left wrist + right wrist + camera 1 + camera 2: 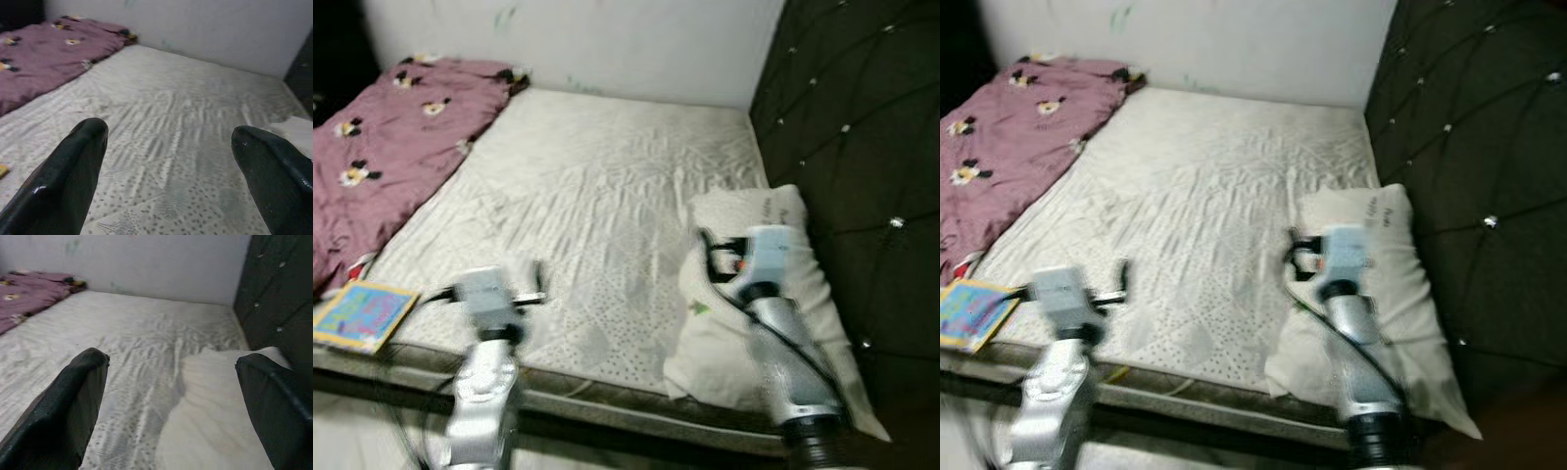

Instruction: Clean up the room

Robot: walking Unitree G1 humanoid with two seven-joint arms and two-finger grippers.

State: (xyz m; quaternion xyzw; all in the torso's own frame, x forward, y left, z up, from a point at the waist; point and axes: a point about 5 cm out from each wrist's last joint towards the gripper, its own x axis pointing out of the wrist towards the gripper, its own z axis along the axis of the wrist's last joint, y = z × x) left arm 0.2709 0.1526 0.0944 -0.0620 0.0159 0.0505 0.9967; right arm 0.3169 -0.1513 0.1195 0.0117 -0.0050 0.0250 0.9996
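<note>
A white mattress (587,186) lies bare in front of me. A purple blanket (391,147) with a cartoon mouse pattern is bunched along its left side. At the right, a white pillow (715,343) rests against the headboard. A colourful book (362,313) sits on the front left corner of the bed. My left gripper (168,132) hangs open over the front part of the mattress with nothing between its fingers. My right gripper (171,360) is open too, held above the inner edge of the pillow (220,421), not touching it.
A dark tufted headboard (862,127) rises along the right side of the bed. A pale wall (607,39) closes off the far end. The bed's front edge (607,397) runs just below both arms.
</note>
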